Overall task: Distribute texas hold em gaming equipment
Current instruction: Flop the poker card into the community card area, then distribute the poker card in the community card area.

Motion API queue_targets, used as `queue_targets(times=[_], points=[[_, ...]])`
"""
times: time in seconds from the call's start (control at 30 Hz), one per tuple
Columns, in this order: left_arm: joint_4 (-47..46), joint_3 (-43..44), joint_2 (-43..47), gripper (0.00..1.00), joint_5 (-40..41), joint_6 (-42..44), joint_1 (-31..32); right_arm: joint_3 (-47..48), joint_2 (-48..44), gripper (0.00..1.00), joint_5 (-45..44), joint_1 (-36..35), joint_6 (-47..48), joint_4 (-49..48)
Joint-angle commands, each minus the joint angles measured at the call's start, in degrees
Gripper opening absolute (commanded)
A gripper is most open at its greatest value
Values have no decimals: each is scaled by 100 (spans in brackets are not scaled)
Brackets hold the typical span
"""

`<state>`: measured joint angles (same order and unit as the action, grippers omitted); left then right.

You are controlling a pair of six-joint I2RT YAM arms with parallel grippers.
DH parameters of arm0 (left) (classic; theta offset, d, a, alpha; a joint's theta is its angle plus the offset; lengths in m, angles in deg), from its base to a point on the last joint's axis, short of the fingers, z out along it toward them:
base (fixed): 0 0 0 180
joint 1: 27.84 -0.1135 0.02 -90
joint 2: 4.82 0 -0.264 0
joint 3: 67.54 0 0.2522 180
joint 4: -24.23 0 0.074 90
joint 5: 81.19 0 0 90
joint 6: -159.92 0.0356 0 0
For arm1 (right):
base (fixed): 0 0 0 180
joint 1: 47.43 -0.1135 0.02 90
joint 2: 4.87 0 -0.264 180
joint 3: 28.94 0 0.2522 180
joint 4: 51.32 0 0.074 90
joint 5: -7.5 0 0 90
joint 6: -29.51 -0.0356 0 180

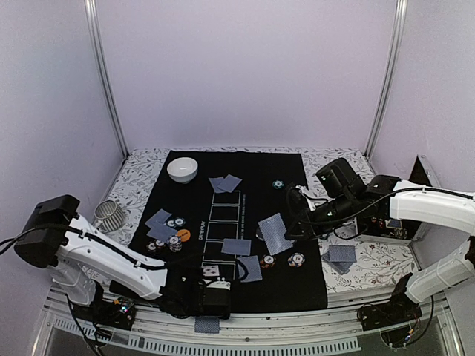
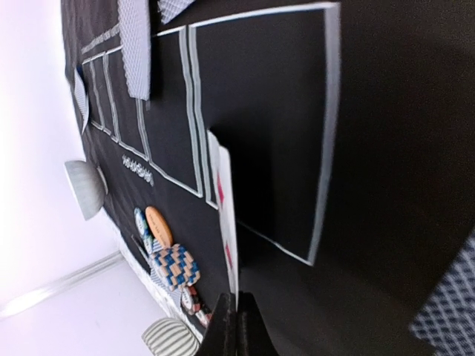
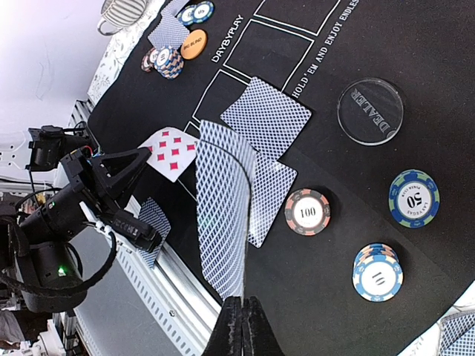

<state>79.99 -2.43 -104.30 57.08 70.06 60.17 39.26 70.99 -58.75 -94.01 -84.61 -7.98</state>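
My left gripper [image 1: 213, 280] [image 2: 237, 320] is shut on a face-up playing card with red diamonds [image 1: 211, 271] [image 3: 169, 152], seen edge-on in the left wrist view, low over the mat's near edge. My right gripper [image 1: 291, 226] [image 3: 242, 315] is shut on a grey-blue-backed card [image 1: 274, 233] [image 3: 226, 215], held above the mat's right half. Beneath it lie two face-down cards [image 3: 265, 117] [image 3: 271, 189], a red-black chip [image 3: 307, 211], a green-blue chip [image 3: 413, 198] and a blue chip stack [image 3: 378, 272]. A clear dealer button [image 3: 370, 111] lies nearby.
The black mat [image 1: 260, 167] carries a white bowl [image 1: 182, 169] at the back left. More cards, chips and an orange disc [image 1: 183, 234] cluster at the left. A striped cup [image 1: 110, 215] stands off the mat's left edge. Loose cards [image 1: 341, 254] lie right of the mat. One card [image 1: 207, 325] rests on the front rail.
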Motion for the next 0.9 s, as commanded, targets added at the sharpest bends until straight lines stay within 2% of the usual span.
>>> queue_targets(times=[0.0, 0.33, 0.37, 0.4, 0.47, 0.53, 0.67, 0.77, 0.87], points=[[-991, -413, 480, 0, -386, 694, 237, -46, -96, 2, 98, -16, 88, 5], [-1964, -857, 601, 0, -816, 1547, 298, -59, -112, 2, 174, -14, 61, -65], [-1919, -859, 597, 7, -834, 1554, 304, -51, -101, 2, 188, -11, 64, -66], [-1807, -850, 603, 27, -831, 1470, 296, -41, -98, 2, 198, -16, 72, -67], [-1398, -797, 665, 57, -892, 1205, 297, -34, -91, 2, 144, -17, 82, -48], [-905, -713, 806, 72, -1052, 951, 298, 41, -54, 2, -8, -12, 96, 35], [-450, -455, 1191, 85, -1156, 691, 321, 326, 162, 2, -42, -32, 301, 100], [-476, -146, 1503, 87, -1558, 616, 233, 545, 324, 2, -11, -222, 483, -2], [-902, 1, 1809, 89, -1876, 695, -29, 779, 446, 2, -60, -606, 852, -80]])
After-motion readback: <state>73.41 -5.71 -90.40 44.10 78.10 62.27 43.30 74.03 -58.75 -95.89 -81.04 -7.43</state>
